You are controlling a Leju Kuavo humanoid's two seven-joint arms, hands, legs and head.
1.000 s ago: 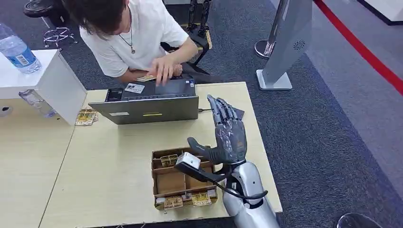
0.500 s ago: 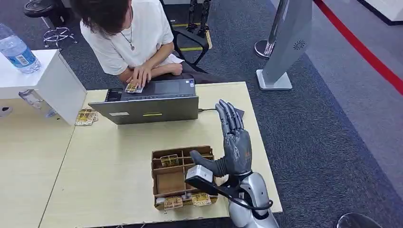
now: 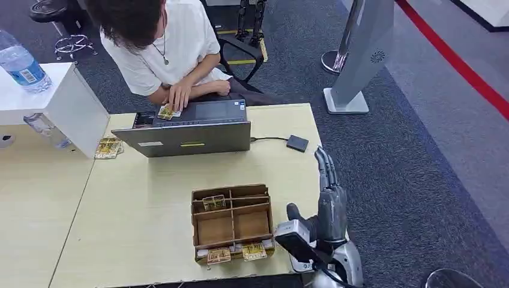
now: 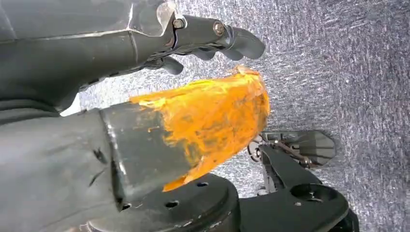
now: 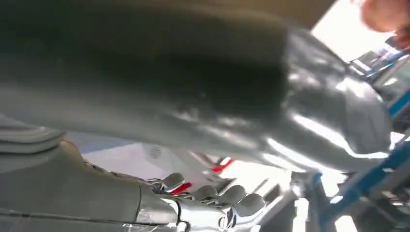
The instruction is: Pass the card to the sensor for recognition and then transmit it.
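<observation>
My right hand point(image 3: 328, 201) stands upright at the table's near right edge, fingers straight and close together, holding nothing. The right wrist view shows it as a blurred grey thumb point(image 5: 203, 92). The small black square sensor point(image 3: 297, 143) lies on the table beyond it, cabled to the laptop point(image 3: 192, 135). Yellow cards sit in the cardboard box point(image 3: 231, 223), one point(image 3: 213, 202) in a back compartment and two point(image 3: 236, 253) along its front. The person's hand rests on another card point(image 3: 166, 111) on the laptop. My left hand point(image 4: 193, 96) hangs over the carpet, orange tape on its thumb, with nothing in it.
A person in a white shirt point(image 3: 174, 42) leans over the laptop from the far side. More cards point(image 3: 108, 147) lie left of the laptop beside a white box point(image 3: 57, 105) with a water bottle point(image 3: 21, 63). A grey stand point(image 3: 360, 54) is on the carpet.
My right hand has drawn back from above the sensor toward the table's near right edge, uncovering the sensor. The person's hand moved left along the laptop onto a card.
</observation>
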